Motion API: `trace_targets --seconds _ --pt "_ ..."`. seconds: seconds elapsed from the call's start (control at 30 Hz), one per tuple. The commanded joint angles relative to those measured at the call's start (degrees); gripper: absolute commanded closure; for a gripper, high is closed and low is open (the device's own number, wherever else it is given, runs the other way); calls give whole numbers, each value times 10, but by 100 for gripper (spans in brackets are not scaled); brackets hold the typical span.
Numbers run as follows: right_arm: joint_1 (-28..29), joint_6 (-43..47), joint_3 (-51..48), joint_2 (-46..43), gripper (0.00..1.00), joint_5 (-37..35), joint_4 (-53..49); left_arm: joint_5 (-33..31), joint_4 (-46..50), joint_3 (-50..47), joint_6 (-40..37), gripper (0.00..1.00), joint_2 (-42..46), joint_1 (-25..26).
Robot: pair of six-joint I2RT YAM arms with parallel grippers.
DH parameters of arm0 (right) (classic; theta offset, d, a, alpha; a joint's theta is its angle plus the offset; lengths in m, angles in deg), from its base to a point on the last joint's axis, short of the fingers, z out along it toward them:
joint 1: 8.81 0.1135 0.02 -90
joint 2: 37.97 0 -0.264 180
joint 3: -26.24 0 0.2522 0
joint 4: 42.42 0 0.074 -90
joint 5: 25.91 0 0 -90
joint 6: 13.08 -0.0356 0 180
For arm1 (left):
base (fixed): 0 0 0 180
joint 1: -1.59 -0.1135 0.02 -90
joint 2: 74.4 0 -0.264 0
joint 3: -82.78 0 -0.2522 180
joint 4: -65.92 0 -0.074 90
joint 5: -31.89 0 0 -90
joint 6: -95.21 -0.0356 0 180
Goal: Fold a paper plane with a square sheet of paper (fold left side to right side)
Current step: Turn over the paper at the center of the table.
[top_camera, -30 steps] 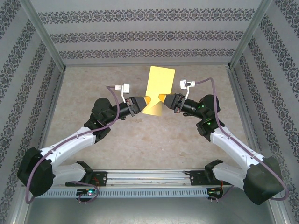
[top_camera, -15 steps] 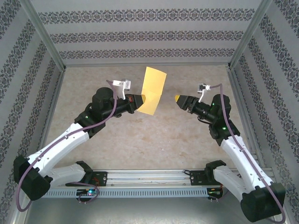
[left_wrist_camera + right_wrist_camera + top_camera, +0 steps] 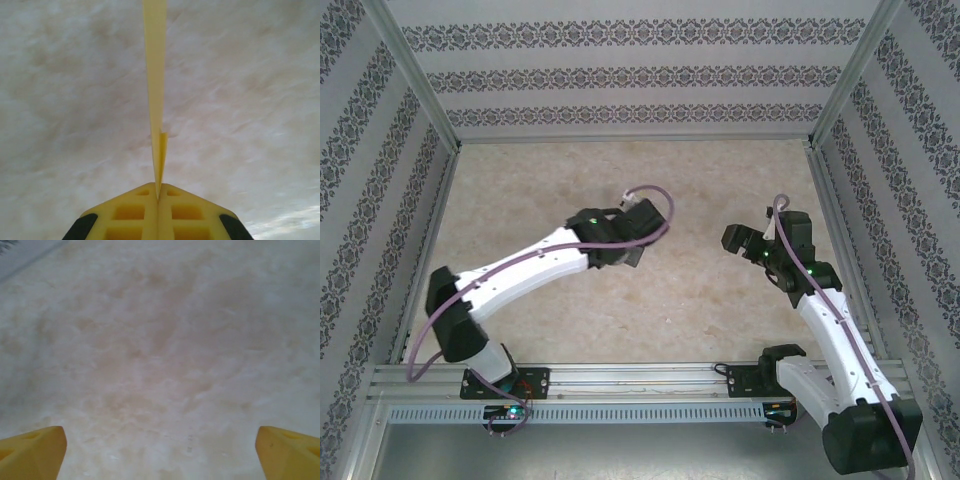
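At table (image 3: 520, 190) centre | left gripper (image 3: 158, 197) clamps paper (image 3: 155, 75), edge-on toward 12 o'clock | right gripper (image 3: 160, 435) wide, empty | risk: one-sided hold may let paper sag, unfold

Thin matt paper sheet (image 3: 155, 75), mottled matt tabletop (image 3: 65, 100).

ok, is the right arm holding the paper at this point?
No, in the right wrist view the right fingers stand wide apart with bare table between them.
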Motion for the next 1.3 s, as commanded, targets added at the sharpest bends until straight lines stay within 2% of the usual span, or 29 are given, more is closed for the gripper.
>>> trace_targets --seconds 0.0,0.13,0.33,0.53,0.63,0.83,0.93,1.0,1.1,1.2,1.27 --pt "-21 -2 -16 7 2 -28 -17 -160 170 30 74 100 -43 37" --pt "-40 -20 -36 7 2 -16 -5 -173 189 17 157 100 -87 56" --pt "-44 -15 -51 -2 2 -8 -4 -128 171 -5 231 100 -155 71" --pt "-46 -15 -63 4 2 22 8 47 -73 -108 241 100 -136 69" --pt "-47 -24 -69 10 2 47 20 112 -145 -125 254 100 -148 63" --pt "-47 -24 -73 31 2 107 21 184 -220 -110 240 80 -169 58" --pt "-47 -21 -75 41 2 141 23 212 -255 -121 234 60 -150 51" --pt "-47 -20 -74 49 2 163 23 241 -301 -144 230 53 -123 41" --pt "-47 -20 -72 63 8 201 26 284 -374 -190 228 46 -68 16" --pt "-45 -37 -68 86 19 259 42 300 -421 -229 216 44 -7 -18" --pt "-36 -61 -69 104 30 299 65 304 -441 -253 191 44 31 -43"
